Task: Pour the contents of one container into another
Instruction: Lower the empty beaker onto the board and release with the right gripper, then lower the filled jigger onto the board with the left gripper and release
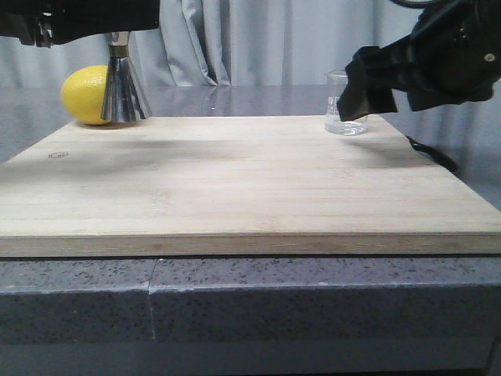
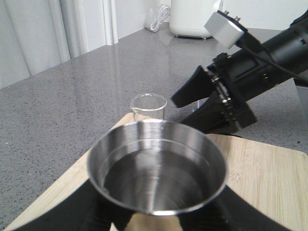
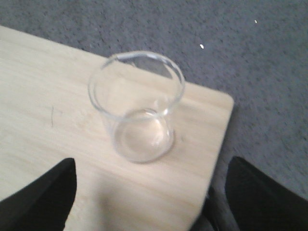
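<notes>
The steel jigger [image 1: 124, 90] is held in the air over the left of the wooden board [image 1: 250, 188]. My left gripper [image 1: 117, 37] is shut on its upper cup from the side. In the left wrist view the jigger's upper cup [image 2: 156, 168] fills the space between the black fingers [image 2: 82, 211], and clear liquid seems to lie in it. The clear glass beaker [image 1: 341, 106] stands upright on the board's far right corner. My right gripper [image 1: 368, 86] hovers beside it, open. The beaker [image 3: 137, 106] lies ahead of the spread fingers [image 3: 45, 192], not between them. It looks nearly empty.
A yellow lemon [image 1: 86, 94] rests behind the jigger at the board's far left. The board lies on a grey speckled counter [image 1: 250, 298]. A black cable [image 1: 434, 153] runs off the board's right edge. A white appliance [image 2: 192, 17] stands far back on the counter.
</notes>
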You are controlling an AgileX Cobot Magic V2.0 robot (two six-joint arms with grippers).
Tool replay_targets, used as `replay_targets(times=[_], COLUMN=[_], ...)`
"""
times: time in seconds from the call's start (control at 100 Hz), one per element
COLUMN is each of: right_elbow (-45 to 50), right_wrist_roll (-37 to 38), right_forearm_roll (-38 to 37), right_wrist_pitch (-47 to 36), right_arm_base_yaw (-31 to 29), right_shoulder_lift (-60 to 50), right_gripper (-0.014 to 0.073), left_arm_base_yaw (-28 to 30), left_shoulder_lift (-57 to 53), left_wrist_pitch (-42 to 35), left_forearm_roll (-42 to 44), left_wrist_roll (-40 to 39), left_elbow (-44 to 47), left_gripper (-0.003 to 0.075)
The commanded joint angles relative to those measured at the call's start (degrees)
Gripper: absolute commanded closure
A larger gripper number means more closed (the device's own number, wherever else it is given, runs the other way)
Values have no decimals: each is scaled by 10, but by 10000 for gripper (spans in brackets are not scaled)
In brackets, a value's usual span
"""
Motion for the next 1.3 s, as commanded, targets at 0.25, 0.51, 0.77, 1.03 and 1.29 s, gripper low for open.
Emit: replay_targets(times=[0.25, 0.51, 0.77, 1.03, 1.29], right_elbow=[-14, -14, -14, -14, -14], right_wrist_roll=[6, 3, 3, 2, 2], right_forearm_roll=[28, 28, 21, 7, 5], right_wrist_pitch=[215, 255, 283, 309, 309], right_arm_base_yaw=[9, 11, 11, 11, 12], right_shoulder_lift=[-153, -232, -260, -261, -261], right_gripper=[28, 28, 28, 28, 28], left_arm_base_yaw=[-6, -6, -6, -6, -6], left_shoulder_lift=[-24, -24, -24, -24, -24], left_wrist_pitch=[51, 51, 51, 51, 56], left_forearm_roll=[-57, -57, -57, -57, -57], left_wrist_roll=[-5, -5, -5, -5, -5], left_elbow=[-15, -15, -15, -15, -15], left_gripper=[430, 430, 430, 430, 430])
